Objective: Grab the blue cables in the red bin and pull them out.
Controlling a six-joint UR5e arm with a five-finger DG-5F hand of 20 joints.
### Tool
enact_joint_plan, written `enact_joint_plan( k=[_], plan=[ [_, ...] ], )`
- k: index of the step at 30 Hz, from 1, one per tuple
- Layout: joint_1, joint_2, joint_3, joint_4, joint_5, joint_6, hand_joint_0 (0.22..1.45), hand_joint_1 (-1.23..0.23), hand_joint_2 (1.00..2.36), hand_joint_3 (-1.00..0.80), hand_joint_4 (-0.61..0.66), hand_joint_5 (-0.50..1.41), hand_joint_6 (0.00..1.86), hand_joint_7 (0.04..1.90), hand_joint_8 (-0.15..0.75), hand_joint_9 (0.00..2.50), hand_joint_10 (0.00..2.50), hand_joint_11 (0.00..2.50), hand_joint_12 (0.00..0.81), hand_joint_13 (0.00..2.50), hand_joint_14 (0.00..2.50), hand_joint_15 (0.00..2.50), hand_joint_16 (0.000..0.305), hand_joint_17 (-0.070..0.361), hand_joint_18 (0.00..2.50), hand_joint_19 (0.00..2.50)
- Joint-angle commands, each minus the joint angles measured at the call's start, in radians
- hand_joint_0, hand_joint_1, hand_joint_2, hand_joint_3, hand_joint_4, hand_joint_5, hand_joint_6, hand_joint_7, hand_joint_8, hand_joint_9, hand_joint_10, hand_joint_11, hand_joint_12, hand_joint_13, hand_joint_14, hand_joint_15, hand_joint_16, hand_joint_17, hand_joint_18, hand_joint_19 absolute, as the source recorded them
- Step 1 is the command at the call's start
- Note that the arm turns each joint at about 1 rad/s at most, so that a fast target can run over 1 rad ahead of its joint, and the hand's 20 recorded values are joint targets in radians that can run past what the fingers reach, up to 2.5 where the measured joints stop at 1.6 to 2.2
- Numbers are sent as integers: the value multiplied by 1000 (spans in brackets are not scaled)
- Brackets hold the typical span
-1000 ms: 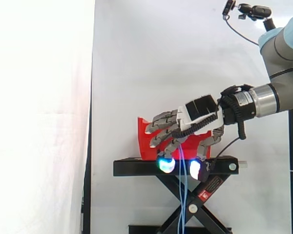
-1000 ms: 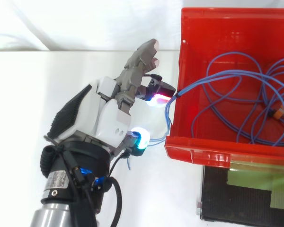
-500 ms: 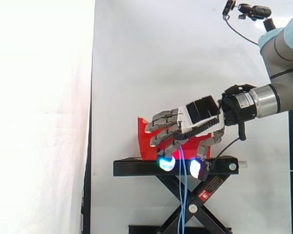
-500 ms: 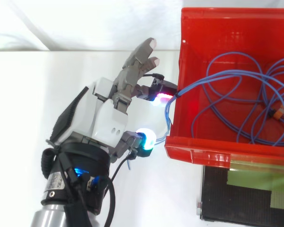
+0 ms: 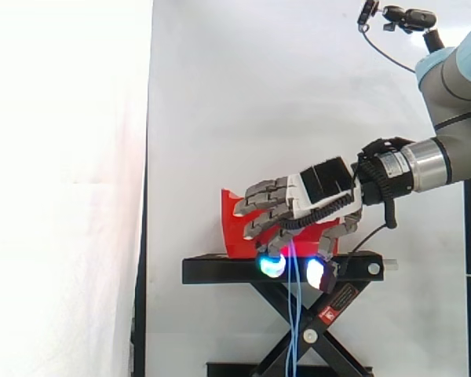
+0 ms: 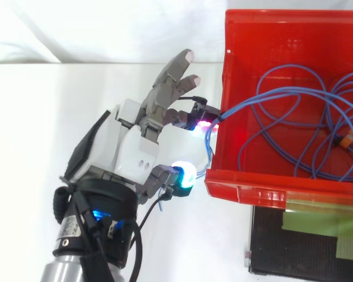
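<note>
Several blue cables (image 6: 256, 101) fill red bin (image 6: 270, 191) (some overhang).

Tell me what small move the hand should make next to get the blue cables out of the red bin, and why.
Probably close the fingers of the hand onto the blue cables before pulling away. In the side view the strands hang between the glowing pads, seemingly touching neither, and most loops lie inside the red bin.

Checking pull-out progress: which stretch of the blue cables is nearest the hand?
The blue strands crossing the red bin's wall beside the hand and hanging outside; the other loops lie coiled inside the bin.
</note>
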Motion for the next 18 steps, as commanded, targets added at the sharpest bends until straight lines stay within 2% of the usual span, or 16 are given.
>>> enact_joint_plan(
  k=[1, 18],
  plan=[
    [-1, 1, 0, 5, 0, -9, 788, -887, 1000, -1000, 200, 765, 7, 643, 271, 510, 8, 248, 333, 201, 7, 214, 48, 108, 7, 295],
    [2, -1, 0, 22, -9, -43, 799, -884, 1000, -1000, 209, 803, 6, 652, 271, 525, 9, 255, 330, 213, 8, 221, 47, 106, 35, 309]
  ],
)
